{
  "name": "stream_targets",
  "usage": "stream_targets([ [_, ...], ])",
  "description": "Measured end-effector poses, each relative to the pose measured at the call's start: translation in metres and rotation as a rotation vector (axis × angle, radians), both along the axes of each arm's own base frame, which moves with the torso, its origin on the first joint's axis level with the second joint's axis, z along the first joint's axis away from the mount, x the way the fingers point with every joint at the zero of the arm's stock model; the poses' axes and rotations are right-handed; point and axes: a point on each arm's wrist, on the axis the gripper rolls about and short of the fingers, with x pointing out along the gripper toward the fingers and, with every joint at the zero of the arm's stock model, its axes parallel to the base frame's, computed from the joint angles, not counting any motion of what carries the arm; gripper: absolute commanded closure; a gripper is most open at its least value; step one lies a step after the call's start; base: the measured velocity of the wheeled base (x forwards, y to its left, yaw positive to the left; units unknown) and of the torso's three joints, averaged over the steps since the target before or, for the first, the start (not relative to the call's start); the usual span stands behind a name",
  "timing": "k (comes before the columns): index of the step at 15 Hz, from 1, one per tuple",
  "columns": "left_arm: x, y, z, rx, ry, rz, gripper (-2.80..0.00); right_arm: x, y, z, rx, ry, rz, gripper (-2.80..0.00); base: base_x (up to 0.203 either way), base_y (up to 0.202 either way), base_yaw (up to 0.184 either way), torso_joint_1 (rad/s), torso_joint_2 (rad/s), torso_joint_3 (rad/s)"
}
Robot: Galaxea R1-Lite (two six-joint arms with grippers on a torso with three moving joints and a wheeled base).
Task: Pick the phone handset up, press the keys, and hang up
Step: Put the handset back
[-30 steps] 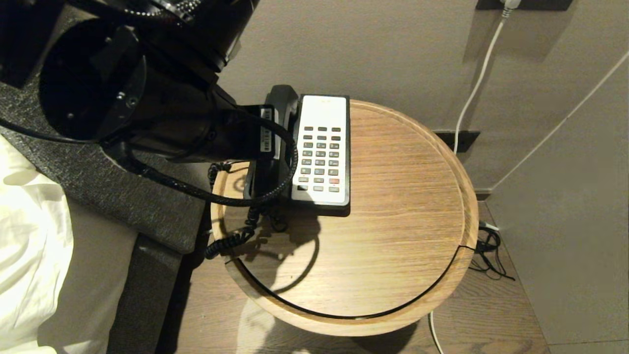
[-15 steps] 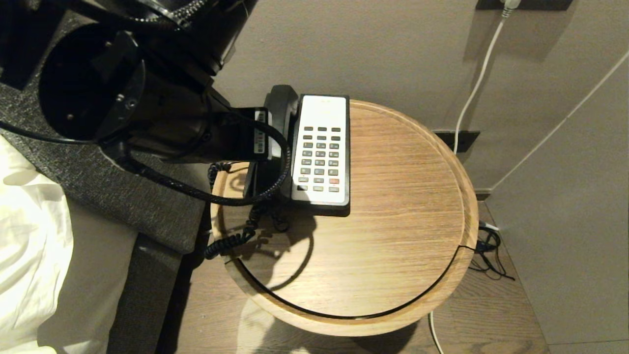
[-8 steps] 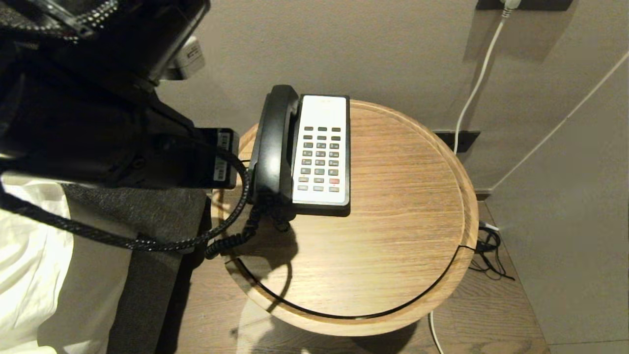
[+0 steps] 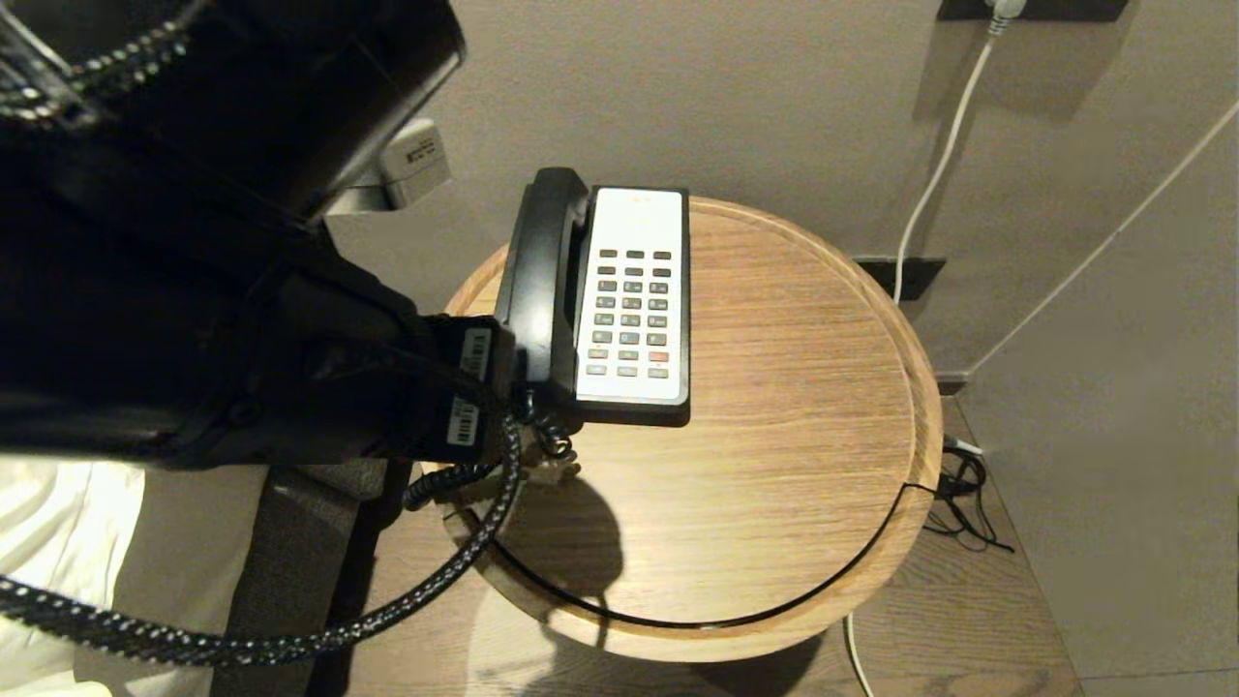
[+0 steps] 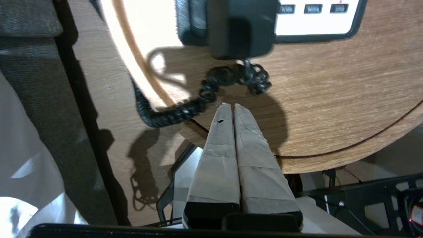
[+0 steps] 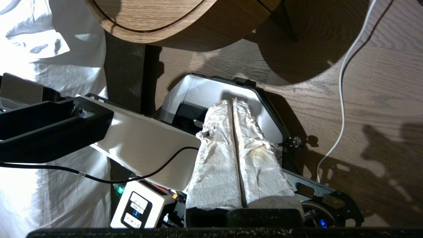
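The black phone handset point(image 4: 537, 290) lies in its cradle on the left side of the phone base, on the round wooden table point(image 4: 774, 436). The keys point(image 4: 631, 315) sit uncovered in the white faceplate beside it. The handset's coiled cord point(image 4: 455, 479) runs off the table's left edge. My left gripper point(image 5: 230, 105) is shut and empty. It hovers over the table just short of the handset's near end point(image 5: 241, 29), close to the cord's tangle point(image 5: 251, 76). The left arm point(image 4: 242, 339) fills the left of the head view. My right gripper point(image 6: 232, 100) is shut and parked low over the robot's base.
A wall stands right behind the table, with a white cable point(image 4: 944, 155) hanging down it. Black cords point(image 4: 958, 494) lie on the floor at the table's right. A grey upholstered bed edge point(image 4: 290, 542) with white sheets point(image 4: 58, 523) stands just off the table's left.
My left arm has come off the handset, drawn back to the left, then swung toward the table's near side. The handset now shows whole in its cradle. The right arm is still.
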Motion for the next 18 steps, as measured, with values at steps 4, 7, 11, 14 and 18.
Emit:
stream_targets([
  [4,0.006,-0.013,-0.006,0.013,0.015,-0.003,0.0,0.001,0.001,0.001,0.007,-0.006,0.001,0.0,0.0,0.0,0.0,0.0,0.0,0.0],
  [7,0.011,-0.02,-0.009,0.02,0.019,-0.002,0.0,0.001,0.002,-0.001,0.002,-0.002,0.001,0.0,0.0,0.0,0.0,0.0,0.0,0.0],
  [11,0.016,-0.025,-0.013,0.038,0.022,0.01,0.0,0.001,0.002,-0.001,0.001,-0.002,0.002,0.0,0.0,0.0,0.0,0.0,0.0,0.0],
  [14,0.018,-0.026,-0.017,0.053,0.026,0.016,0.0,0.001,0.002,0.0,0.003,-0.005,0.003,0.0,0.0,0.0,0.0,0.0,0.0,0.0],
  [18,0.023,-0.024,-0.018,0.064,0.026,0.032,0.0,0.001,0.001,0.0,0.004,-0.005,0.004,0.0,0.0,0.0,0.0,0.0,0.0,0.0],
])
